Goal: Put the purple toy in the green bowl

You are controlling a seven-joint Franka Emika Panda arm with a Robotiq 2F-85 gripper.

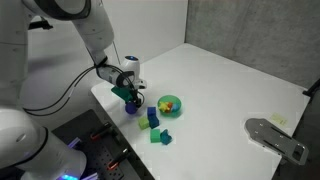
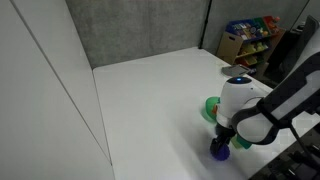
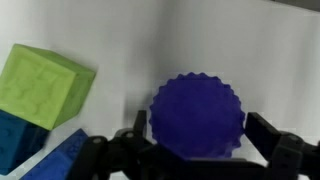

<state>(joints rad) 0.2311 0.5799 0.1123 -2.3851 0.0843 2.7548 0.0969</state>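
Observation:
The purple toy is a round, bumpy, dark purple-blue ball. It sits between my gripper's two black fingers, which are wide open. In both exterior views the gripper points down with the toy at its tips, at or just above the white table, near the table's edge. The green bowl stands a little way off, with small coloured pieces inside. In an exterior view the bowl is partly hidden behind the gripper.
A blue block and a green block lie by the table edge near the bowl. In the wrist view a green block and blue blocks sit beside the toy. A grey object lies at the far end of the table.

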